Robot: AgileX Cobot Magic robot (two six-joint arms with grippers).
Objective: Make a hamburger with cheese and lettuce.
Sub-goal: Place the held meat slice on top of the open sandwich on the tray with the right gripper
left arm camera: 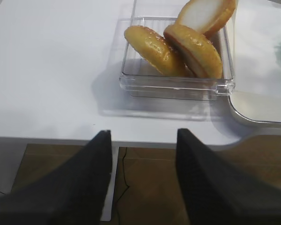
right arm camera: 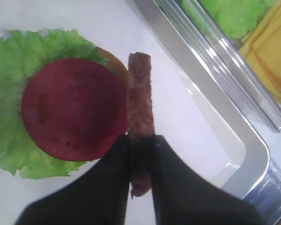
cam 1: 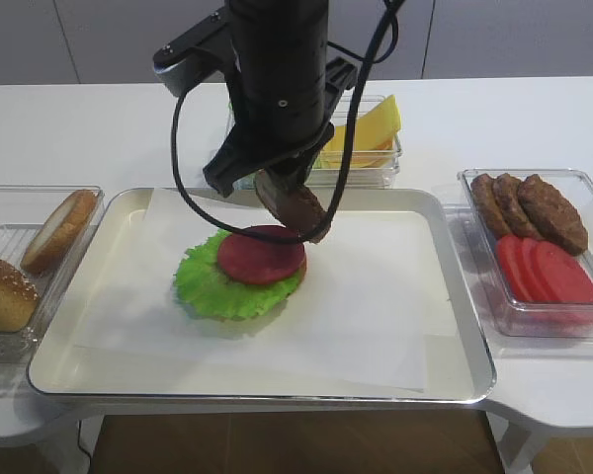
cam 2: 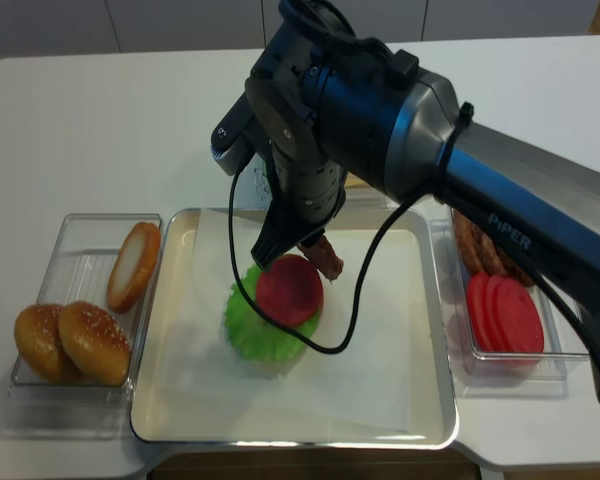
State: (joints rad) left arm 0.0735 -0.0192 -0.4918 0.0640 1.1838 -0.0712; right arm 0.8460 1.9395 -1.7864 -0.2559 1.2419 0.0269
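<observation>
The right end effector point(cam 1: 295, 212) hangs over the middle of the metal tray point(cam 1: 455, 296), clenched on a brown patty point(cam 1: 290, 202) that it holds on edge, tilted, with its lower end just above the rim of the stack. Seen from the right wrist, the patty point(right arm camera: 140, 101) runs straight out between the two black fingers point(right arm camera: 107, 187), and the hamburger point(right arm camera: 70, 108) sits just to the left of it: a red tomato disc point(right arm camera: 75, 108) on a ruffled lettuce point(right arm camera: 18, 84) leaf, with a sliver of tan bun peeking out at the patty's side. The stack rests on white paper lining the tray.

Behind the right end effector, beyond the tray's far rim, the cheese point(cam 1: 371, 128) slices lie fanned in a clear box. Off to its right, another clear box point(cam 1: 583, 326) holds loose patties and tomato slices.

The left end effector point(left arm camera: 143, 180) is released, its fingers about half open with nothing between them, hovering off the desk point(left arm camera: 47, 70) edge. Ahead of it stands a clear bin point(left arm camera: 178, 84) with sesame bun tops and a bun half leaning inside.
</observation>
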